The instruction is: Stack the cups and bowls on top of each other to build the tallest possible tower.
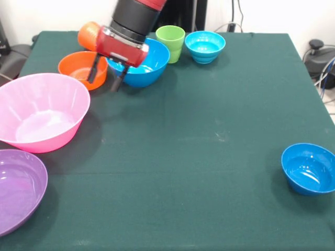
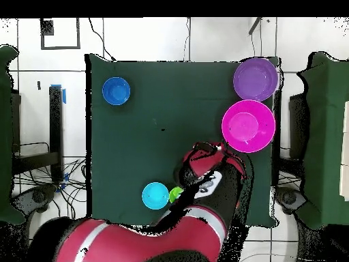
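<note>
My gripper (image 1: 106, 78) fingers apart and empty, hanging between small orange bowl (image 1: 78, 67) and medium blue bowl (image 1: 146, 68), lime green cup (image 1: 170, 42) behind, pink bowl (image 1: 42, 112) nearby.

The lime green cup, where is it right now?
In the front view, the lime green cup stands upright at the table's far edge, between the medium blue bowl and the small cyan bowl.
</note>
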